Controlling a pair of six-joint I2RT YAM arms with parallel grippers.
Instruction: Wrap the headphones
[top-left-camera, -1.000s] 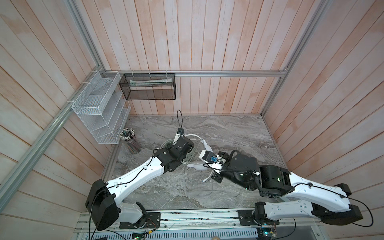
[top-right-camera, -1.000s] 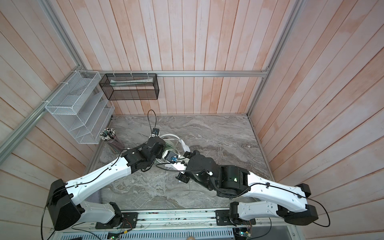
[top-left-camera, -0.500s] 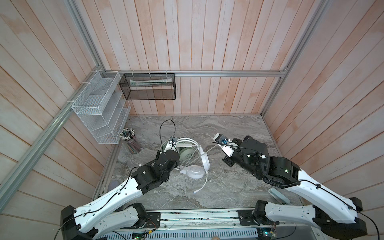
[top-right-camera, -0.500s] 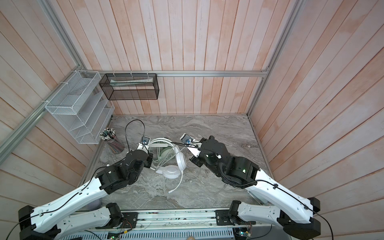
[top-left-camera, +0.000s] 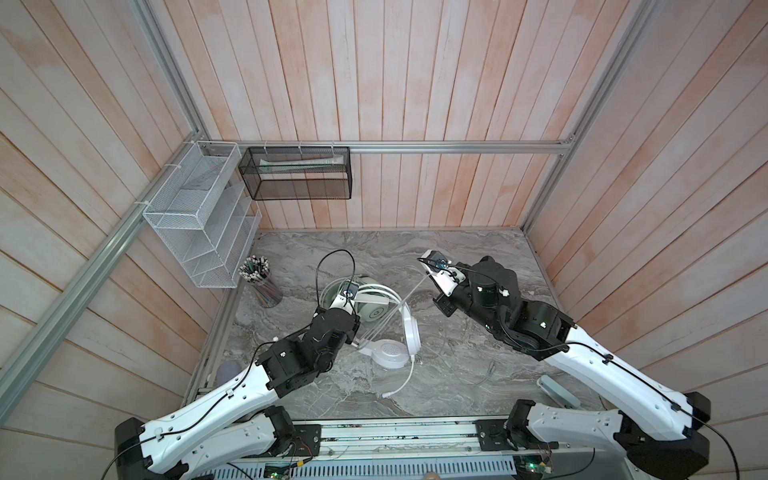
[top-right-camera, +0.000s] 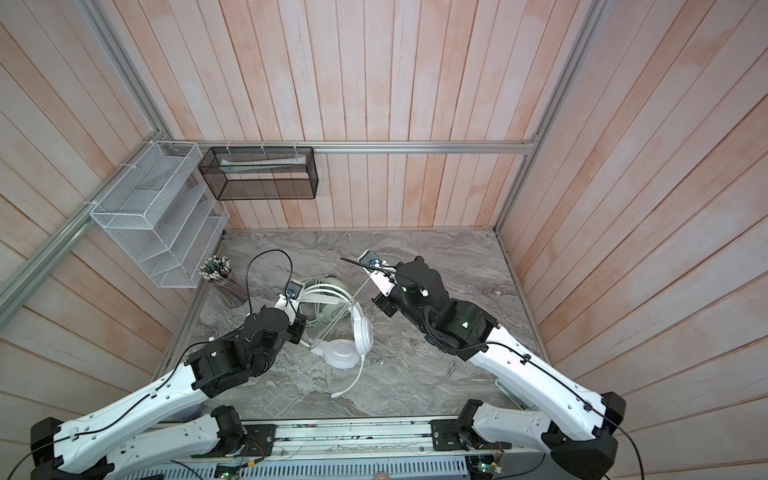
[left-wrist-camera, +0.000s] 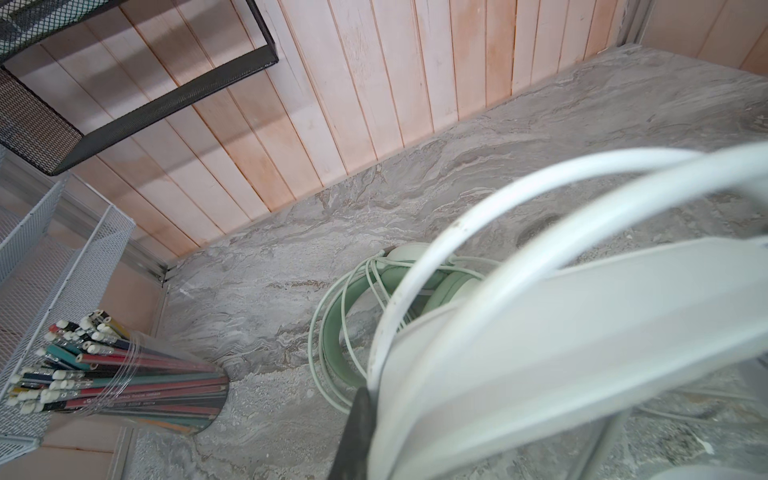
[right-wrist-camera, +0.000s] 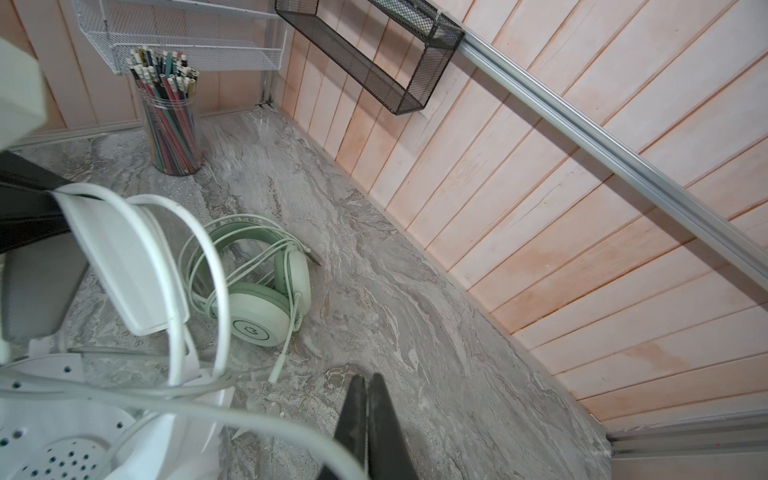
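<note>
the left gripper (top-left-camera: 357, 305) is clenched on the white headset (top-left-camera: 409, 328) by its band, likely anchoring it at mid-table for winding. just behind, the mint headset (right-wrist-camera: 257, 320) lies flat on the table (top-left-camera: 478, 249), its cord looped round it. the white band arcs back-to-front, with the near earcup face up. its cable (top-left-camera: 399, 305) runs taut, diagonally up to the right gripper (right-wrist-camera: 365, 386), whose jaws are pinched on it, seemingly for tension.

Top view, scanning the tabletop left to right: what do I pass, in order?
pencil cup → green headphones → right gripper → pale case. The white headphones overlap the green ones, so they are left out.
</note>
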